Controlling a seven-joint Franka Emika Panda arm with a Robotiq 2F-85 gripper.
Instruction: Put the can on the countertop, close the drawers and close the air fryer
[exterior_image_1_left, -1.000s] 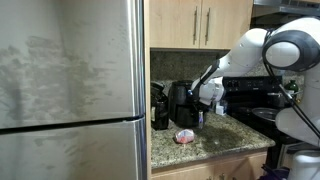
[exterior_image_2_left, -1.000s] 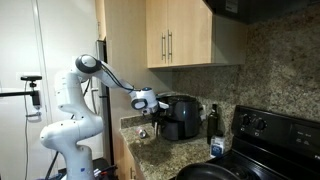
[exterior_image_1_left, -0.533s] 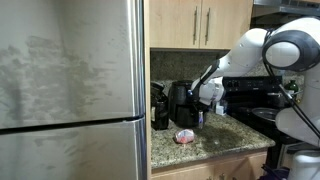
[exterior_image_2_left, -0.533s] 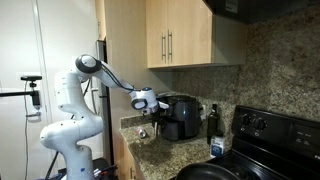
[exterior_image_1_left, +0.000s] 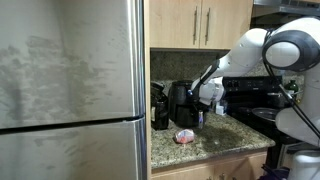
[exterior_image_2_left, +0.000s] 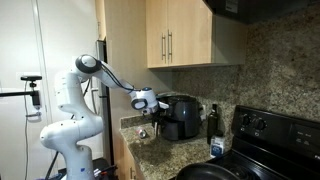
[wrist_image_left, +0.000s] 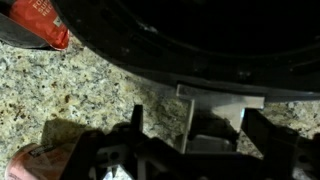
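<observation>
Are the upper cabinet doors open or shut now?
Shut: in both exterior views the cabinet doors lie flush with each other, neither swung out.

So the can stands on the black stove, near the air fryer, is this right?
Not quite. The can stands on the granite countertop, not on the stove; an exterior view shows this. It is near the air fryer, as you say.
</observation>
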